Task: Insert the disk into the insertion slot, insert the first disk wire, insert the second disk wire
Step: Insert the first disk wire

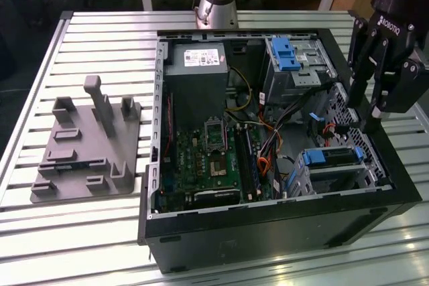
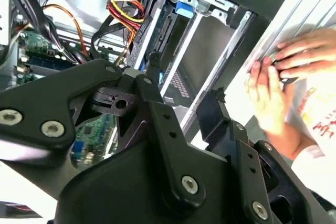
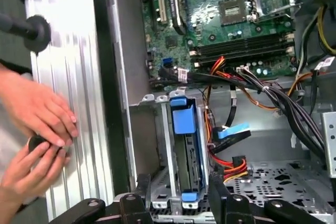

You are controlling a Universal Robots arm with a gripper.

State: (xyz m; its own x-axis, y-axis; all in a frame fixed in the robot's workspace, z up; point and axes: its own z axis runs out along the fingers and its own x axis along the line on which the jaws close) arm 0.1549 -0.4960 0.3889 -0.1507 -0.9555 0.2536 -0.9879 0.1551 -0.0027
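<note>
The disk, silver-grey in a blue carrier, lies inside the insertion slot, a perforated silver cage at the case's near corner on the exterior view's right. In the first wrist view the disk's blue carrier sits between the cage walls. My gripper hangs open just above that corner, holding nothing. Its black fingertips straddle the disk's end in the first wrist view. A blue-plugged wire and a red, yellow and black wire bundle lie loose beside the cage.
A person's hands rest on the slatted table beside the case and show again in the second wrist view. A taller bay with a blue latch stands at the back. A grey fixture lies on the exterior view's left.
</note>
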